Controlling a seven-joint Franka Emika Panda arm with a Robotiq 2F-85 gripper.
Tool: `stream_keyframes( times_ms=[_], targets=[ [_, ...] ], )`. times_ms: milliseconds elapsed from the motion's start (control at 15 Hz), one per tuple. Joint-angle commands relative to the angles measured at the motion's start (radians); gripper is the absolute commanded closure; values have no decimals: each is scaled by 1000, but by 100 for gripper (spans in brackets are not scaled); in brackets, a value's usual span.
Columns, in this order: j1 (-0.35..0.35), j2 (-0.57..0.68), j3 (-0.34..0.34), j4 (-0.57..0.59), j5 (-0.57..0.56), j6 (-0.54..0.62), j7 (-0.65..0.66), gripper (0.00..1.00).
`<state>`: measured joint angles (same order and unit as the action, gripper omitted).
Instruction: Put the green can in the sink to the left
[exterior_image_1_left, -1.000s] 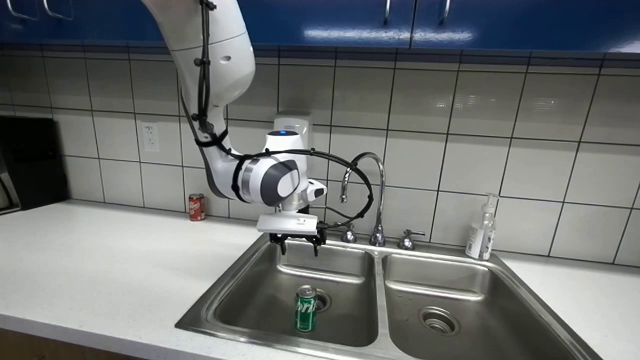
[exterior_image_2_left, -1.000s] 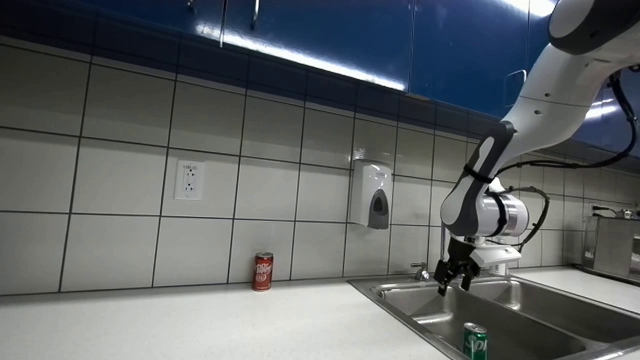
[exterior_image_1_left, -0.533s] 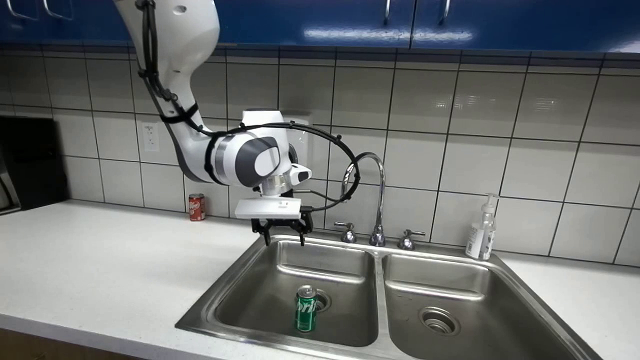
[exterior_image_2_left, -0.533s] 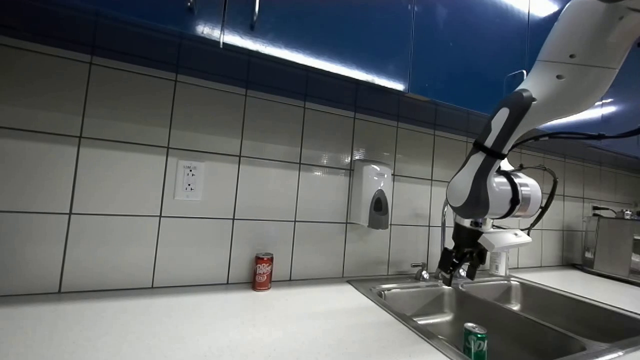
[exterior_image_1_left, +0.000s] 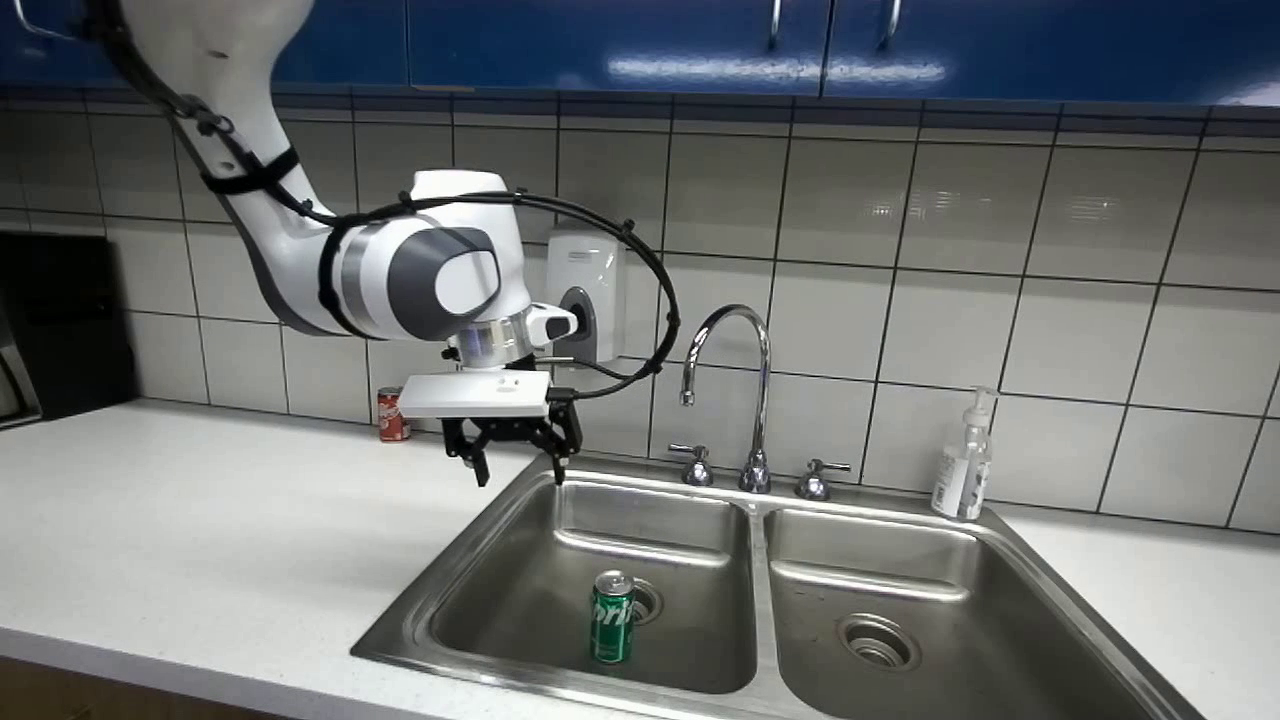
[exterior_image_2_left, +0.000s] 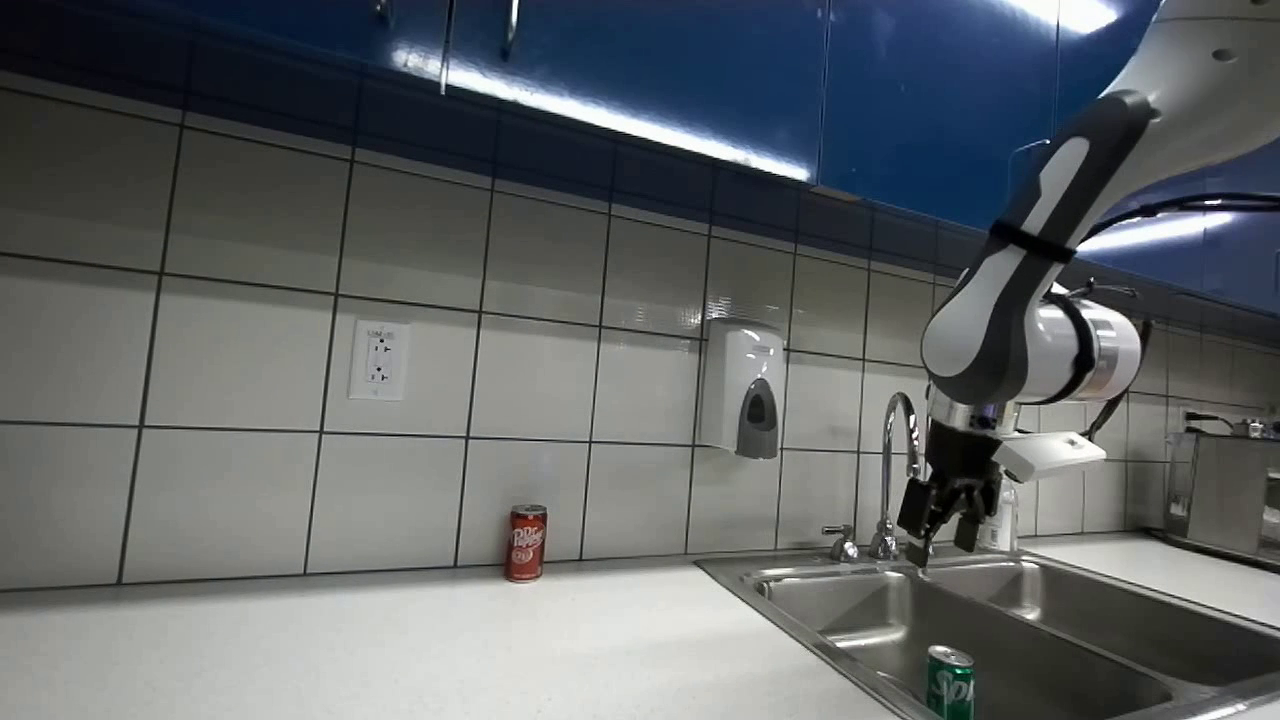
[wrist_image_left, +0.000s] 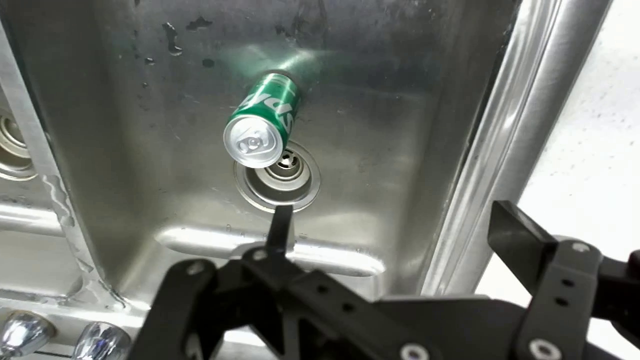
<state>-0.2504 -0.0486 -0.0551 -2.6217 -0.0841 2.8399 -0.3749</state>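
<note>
The green can (exterior_image_1_left: 612, 618) stands upright in the left basin (exterior_image_1_left: 500, 600) of the steel double sink, beside the round drain. It also shows in an exterior view (exterior_image_2_left: 950, 684), its lower part cut off by the frame edge, and in the wrist view (wrist_image_left: 270, 105), where its silver top faces the camera. My gripper (exterior_image_1_left: 520, 478) is open and empty, above the back left corner of the sink and well above the can. In the wrist view the fingers of the gripper (wrist_image_left: 392, 220) are wide apart with nothing between them.
A red can (exterior_image_2_left: 525, 543) stands on the counter by the tiled wall. A tall faucet (exterior_image_1_left: 760, 400) with two handles stands behind the sink. A soap bottle (exterior_image_1_left: 965, 455) stands at the back right. A wall dispenser (exterior_image_2_left: 742, 390) hangs above. The right basin (exterior_image_1_left: 960, 640) lies beyond a divider.
My open gripper has moved up and to the left in an exterior view, away from the green can, and now stands over the sink's back left corner. The green can has not moved.
</note>
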Motion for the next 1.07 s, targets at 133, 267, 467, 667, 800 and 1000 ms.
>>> stream_keyframes(
  times_ms=[133,267,467,667,800,1000],
  targets=[
    [51,-238,-46,-178,-90,-86,32,0],
    [55,-298,-48,-222,-110,-118,31,0],
    [66,-309,-45,-163,-118,-222,34,0],
    [79,-274,-62,-156,-103,-187,18,0],
    [80,-280,-62,-156,-103,-192,18,0],
    [80,-280,-62,-156,-103,-193,18,0]
  ],
)
